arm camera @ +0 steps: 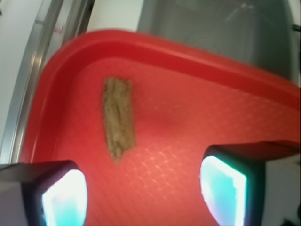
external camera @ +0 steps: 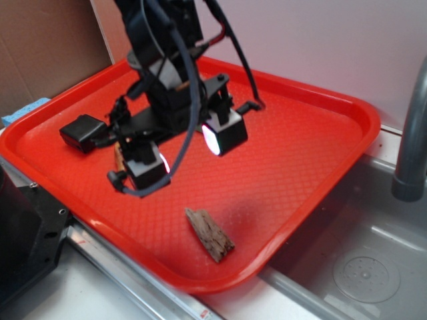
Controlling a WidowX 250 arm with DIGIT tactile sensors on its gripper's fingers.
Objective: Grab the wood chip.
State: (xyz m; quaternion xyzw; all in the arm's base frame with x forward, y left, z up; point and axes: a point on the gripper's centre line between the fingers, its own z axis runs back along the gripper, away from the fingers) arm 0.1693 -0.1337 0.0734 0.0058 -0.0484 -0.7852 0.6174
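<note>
Plainly, the wood chip is a small rough chunk of grey-brown wood, elongated, with splintered grain running along its length and one end narrowing to a ragged point. It lies flat inside the red tray, near the tray's front edge, and nothing touches it. In the wrist view the wood chip sits toward the left side of the tray floor, its long axis running roughly away from the camera, its pointed end nearest the tool.

The red tray is glossy moulded plastic with rounded corners, a raised rim, and a floor embossed in a fine diamond lattice. It holds the chip; a small tan object is partly hidden behind the tool's left finger in the exterior view and cannot be made out.

The tool hangs above the middle of the tray, well apart from the chip. Its two fingers are black blocks with pads glowing white; in the wrist view the pads glow blue-white at either lower corner. They stand wide apart with bare tray floor between them, gripping nothing.

The tray rests partly over a grey metal sink, whose basin shows a round drain. A grey faucet rises at the right. Brown cardboard stands behind the tray. No writing can be read.
</note>
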